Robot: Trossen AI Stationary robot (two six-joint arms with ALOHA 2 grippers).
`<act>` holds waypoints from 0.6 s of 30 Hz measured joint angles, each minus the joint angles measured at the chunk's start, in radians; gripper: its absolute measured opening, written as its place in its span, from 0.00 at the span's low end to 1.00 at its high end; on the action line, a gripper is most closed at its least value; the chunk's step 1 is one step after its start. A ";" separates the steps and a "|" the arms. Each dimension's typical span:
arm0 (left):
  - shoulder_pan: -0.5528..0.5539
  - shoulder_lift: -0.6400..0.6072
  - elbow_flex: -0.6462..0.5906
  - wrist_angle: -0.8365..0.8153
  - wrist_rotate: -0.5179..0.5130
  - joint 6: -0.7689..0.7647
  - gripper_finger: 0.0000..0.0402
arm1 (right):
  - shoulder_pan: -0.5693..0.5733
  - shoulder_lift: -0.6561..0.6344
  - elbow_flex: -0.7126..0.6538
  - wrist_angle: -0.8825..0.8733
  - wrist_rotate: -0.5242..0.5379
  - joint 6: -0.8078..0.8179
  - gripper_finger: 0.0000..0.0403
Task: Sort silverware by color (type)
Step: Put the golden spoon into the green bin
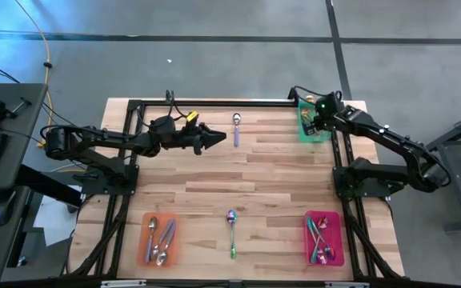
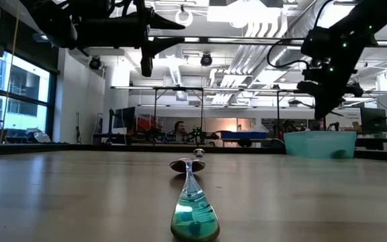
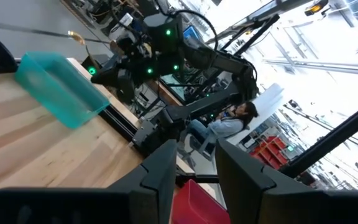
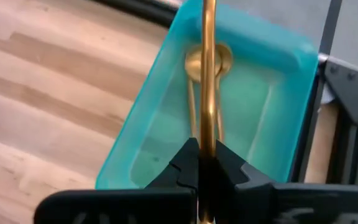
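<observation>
My right gripper [image 4: 207, 146] is shut on a gold spoon [image 4: 209, 74] over the green tray [image 1: 312, 132] at the table's far right. At least one more gold spoon [image 4: 191, 106] lies in that tray. My left gripper [image 1: 214, 138] is open and empty above the far middle of the table, next to a spoon with a bluish handle [image 1: 236, 128] that lies flat. A rainbow spoon [image 1: 231, 230] lies flat at the near middle. Silver spoons lie in the orange tray [image 1: 144, 250], and rainbow spoons in the pink tray [image 1: 338, 240]. My right gripper pinches the gold spoon's handle [image 4: 209, 121] between its two fingers. The handle runs crosswise to the fingers. The spoon is lifted clear, above the green tray's inside.
Black frame rails [image 1: 344, 144] run along the table's edges beside the green tray. The wide middle strip of wooden table [image 1: 238, 180] between the two loose spoons is bare. A person [image 3: 229, 124] sits in the room beyond the table.
</observation>
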 joint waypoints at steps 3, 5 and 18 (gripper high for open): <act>0.000 0.000 0.000 -0.009 0.000 0.009 0.25 | -0.026 0.017 0.010 0.032 -0.015 -0.035 0.00; 0.000 0.000 0.000 -0.015 -0.001 0.016 0.25 | -0.042 0.042 0.010 0.056 -0.058 -0.075 0.00; 0.000 0.000 0.000 -0.020 -0.001 0.009 0.25 | -0.091 0.245 0.010 0.171 -0.056 -0.161 0.00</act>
